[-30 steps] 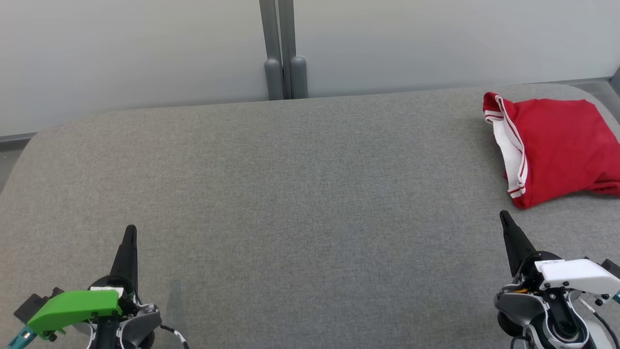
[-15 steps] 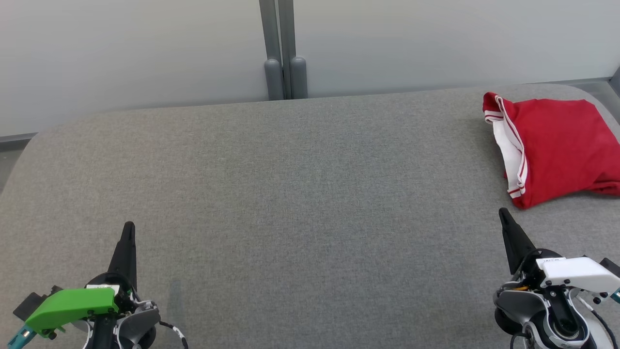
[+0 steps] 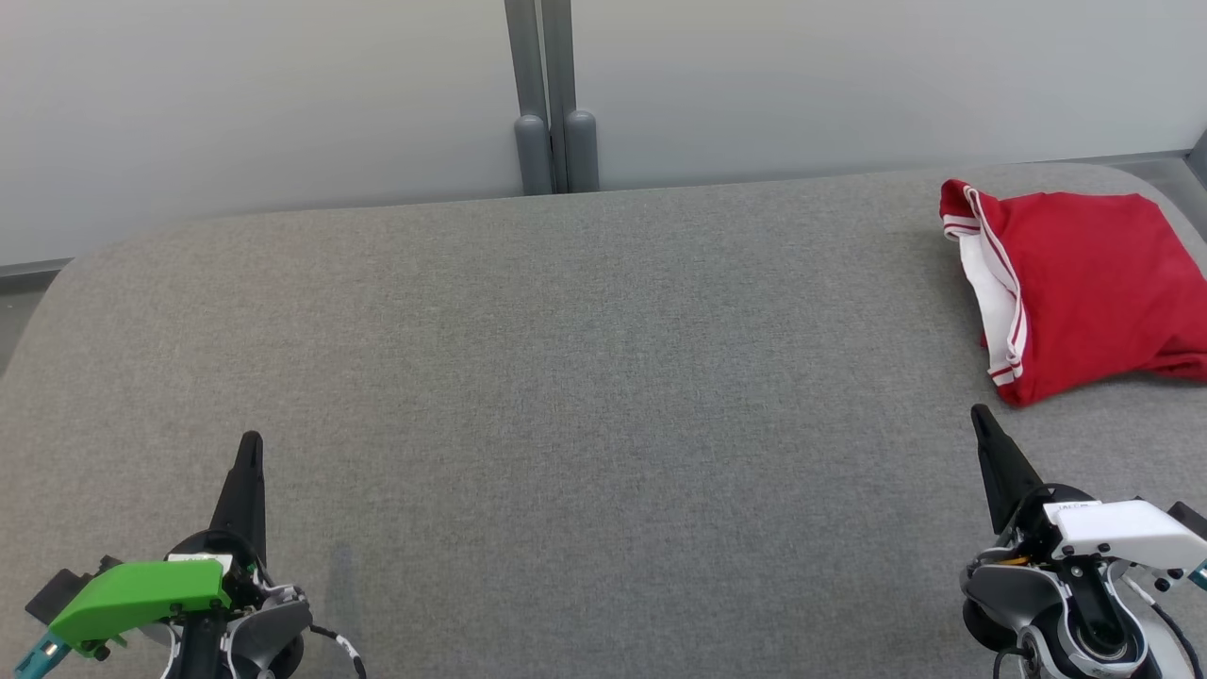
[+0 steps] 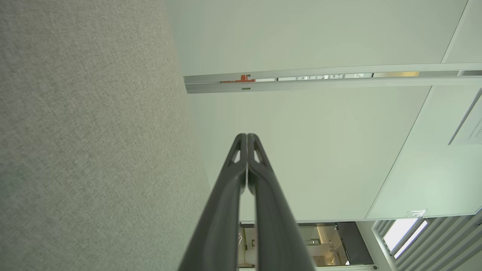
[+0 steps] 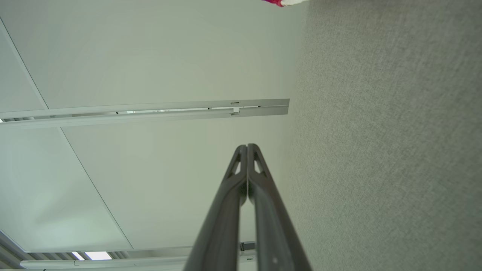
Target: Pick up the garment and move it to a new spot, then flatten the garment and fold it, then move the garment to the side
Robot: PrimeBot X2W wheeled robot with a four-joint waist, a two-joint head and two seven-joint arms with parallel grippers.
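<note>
Garment (image 3: pixel 1084 292): red with white trim, folded, lying at the far right of the table (image 3: pixel 603 377).
Left gripper (image 3: pixel 251 448): fingers pressed together, holding nothing, at the table's near left.
Right gripper (image 3: pixel 982 418): fingers pressed together, empty, just short of the garment, not touching it.

A broad grey woven-fabric tabletop with rounded far corners (image 3: pixel 585 377) spans the head view. Behind it stand pale, smooth wall panels (image 3: pixel 264 94), split by a slim grey vertical post (image 3: pixel 542 85) that ends in two rounded grey caps (image 3: pixel 556 151) at the table's far edge. A narrow strip of grey floor (image 3: pixel 28 269) shows past the left corner. In the left wrist view the post has a small red-orange mark (image 4: pixel 241 78) on it; further along are a white paper notice (image 4: pixel 470 131) and grey slatted blinds (image 4: pixel 433 241) – both at that view's right edge.
</note>
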